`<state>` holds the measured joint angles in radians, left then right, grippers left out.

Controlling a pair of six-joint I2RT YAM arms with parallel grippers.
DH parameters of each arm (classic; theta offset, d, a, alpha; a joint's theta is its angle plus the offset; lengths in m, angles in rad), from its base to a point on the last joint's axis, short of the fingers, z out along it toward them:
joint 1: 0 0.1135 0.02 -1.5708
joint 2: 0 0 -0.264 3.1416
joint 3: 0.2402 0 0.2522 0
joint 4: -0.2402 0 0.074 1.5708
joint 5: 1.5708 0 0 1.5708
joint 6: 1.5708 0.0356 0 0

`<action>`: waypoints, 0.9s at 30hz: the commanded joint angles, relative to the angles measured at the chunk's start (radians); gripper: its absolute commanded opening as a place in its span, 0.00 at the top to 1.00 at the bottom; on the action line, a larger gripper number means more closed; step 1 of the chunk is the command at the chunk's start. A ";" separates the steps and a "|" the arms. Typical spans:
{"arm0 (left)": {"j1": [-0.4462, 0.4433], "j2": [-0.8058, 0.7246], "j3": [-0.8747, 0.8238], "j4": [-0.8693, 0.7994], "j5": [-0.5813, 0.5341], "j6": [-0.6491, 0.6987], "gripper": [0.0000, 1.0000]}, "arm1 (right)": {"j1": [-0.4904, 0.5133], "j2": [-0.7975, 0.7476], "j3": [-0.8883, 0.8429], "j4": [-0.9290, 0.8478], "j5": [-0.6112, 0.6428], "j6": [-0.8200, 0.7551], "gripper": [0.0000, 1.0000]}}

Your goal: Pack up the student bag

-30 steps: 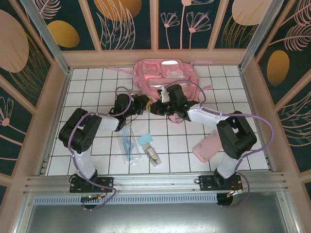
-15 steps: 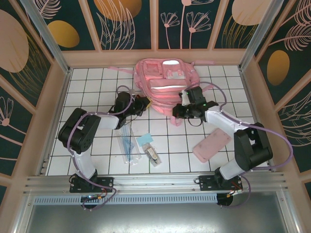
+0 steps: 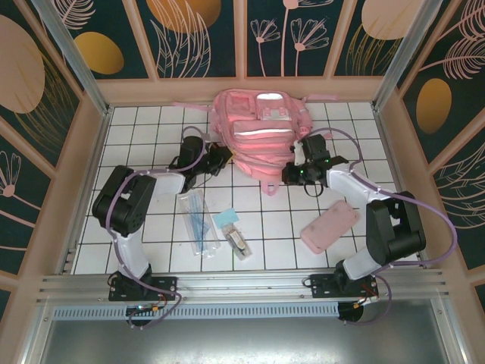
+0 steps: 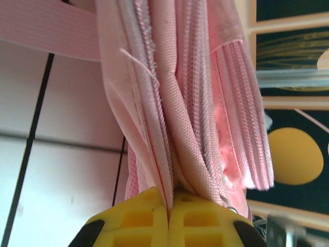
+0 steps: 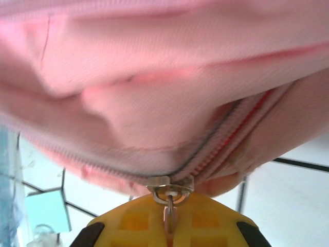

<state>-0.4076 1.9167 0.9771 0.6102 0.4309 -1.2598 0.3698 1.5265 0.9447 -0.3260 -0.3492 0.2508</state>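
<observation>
**Both grippers pinch the bag from either side**

The left gripper [image 4: 168, 210] has its yellow fingers pressed together on a bunched fold of pink fabric at the left edge of the student bag [image 3: 261, 130]. The bag lies flat at the far middle of the tiled table [image 3: 136, 129]. Nearer the arms lie a clear pencil case [image 3: 198, 221] and a small blue card [image 3: 226, 218]. The right gripper [image 5: 169, 215] is clamped on the metal zipper pull [image 5: 169, 192] at the bag's lower right corner. A flat pink pouch [image 3: 330, 227] lies apart, near the right arm.
</observation>
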 commanded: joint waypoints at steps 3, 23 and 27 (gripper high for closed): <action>0.032 0.118 0.227 0.017 -0.055 0.056 1.00 | 0.149 -0.038 -0.072 0.166 -0.305 0.174 1.00; -0.023 -0.278 -0.153 -0.162 -0.125 0.072 0.10 | 0.237 0.327 0.322 0.314 -0.365 0.145 1.00; -0.046 -0.164 -0.067 -0.132 -0.092 0.059 0.09 | 0.260 0.290 0.278 0.294 -0.377 0.135 1.00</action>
<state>-0.4427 1.6787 0.8494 0.4461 0.3332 -1.1831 0.5938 1.8610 1.2232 -0.0662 -0.6437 0.4431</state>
